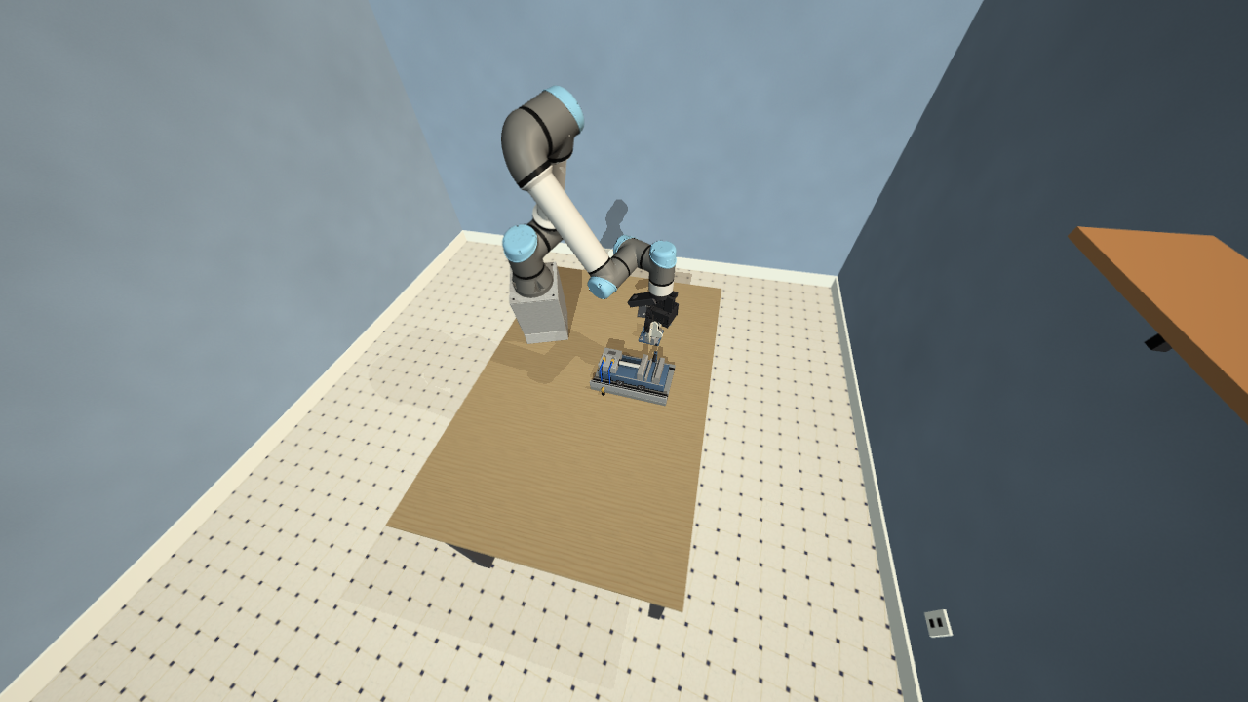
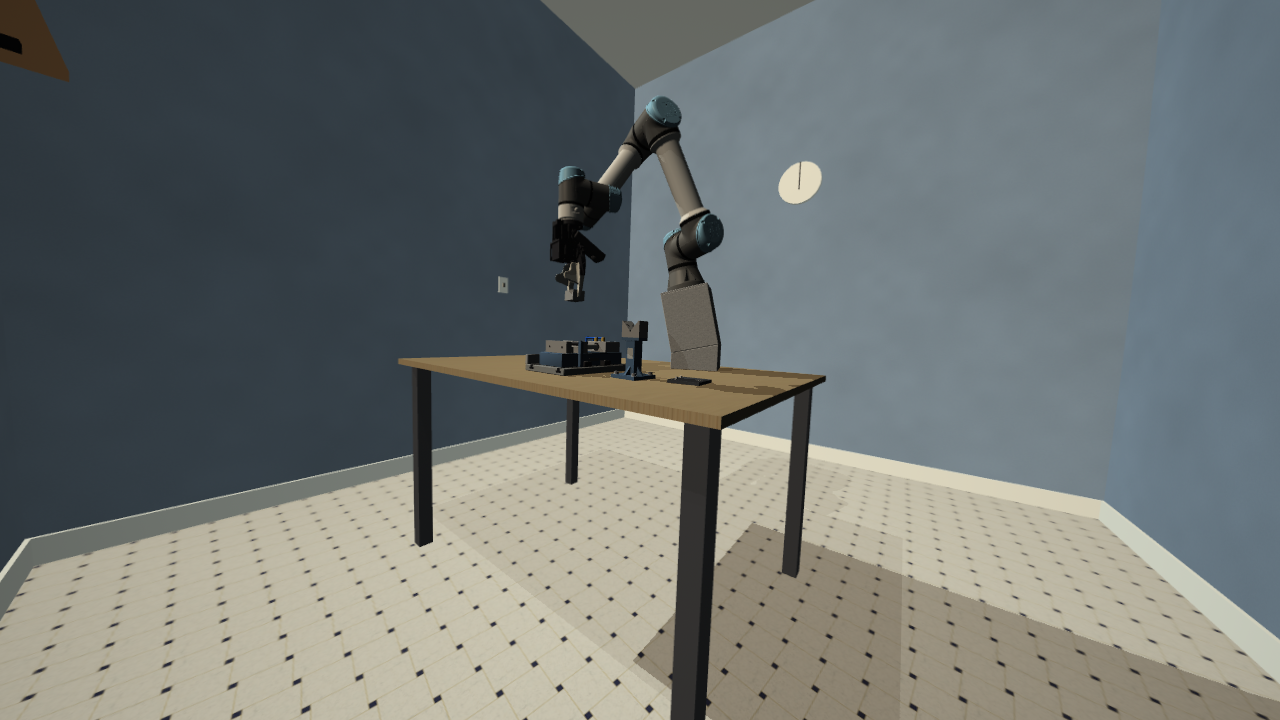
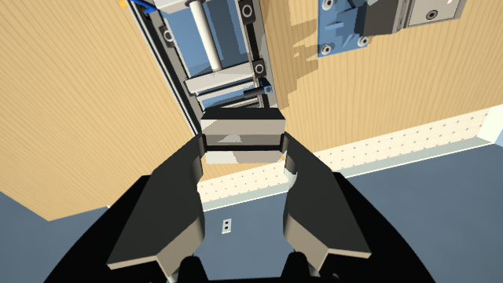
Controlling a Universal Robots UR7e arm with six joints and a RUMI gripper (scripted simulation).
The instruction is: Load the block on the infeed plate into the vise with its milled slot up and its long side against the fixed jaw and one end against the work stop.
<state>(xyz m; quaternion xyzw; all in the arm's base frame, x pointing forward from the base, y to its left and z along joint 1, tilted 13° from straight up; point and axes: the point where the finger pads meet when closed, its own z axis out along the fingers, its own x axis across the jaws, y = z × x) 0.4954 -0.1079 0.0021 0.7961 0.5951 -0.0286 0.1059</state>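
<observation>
While we hover above worktop [image 1: 558,471] [image 2: 501,376], our claw [image 1: 651,335] [image 2: 573,291] [image 3: 244,133], partly open, pinches slotted block [image 2: 574,297] [image 3: 244,127] by its ends; blue walls [image 1: 681,131] [image 2: 939,268] [image 3: 157,236] surround tiled floor [image 1: 767,488] [image 2: 537,573] [image 3: 393,141].

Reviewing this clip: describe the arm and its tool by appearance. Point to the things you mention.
The six-joint arm [image 1: 571,222] [image 2: 682,183] has off-white tubes, dark grey joint housings, light blue round caps and thin black rings. The tool [image 1: 654,342] [image 2: 574,296] [image 3: 244,133] has a black body and two angular fingers, dark on their broad faces, beige along the edges.
</observation>
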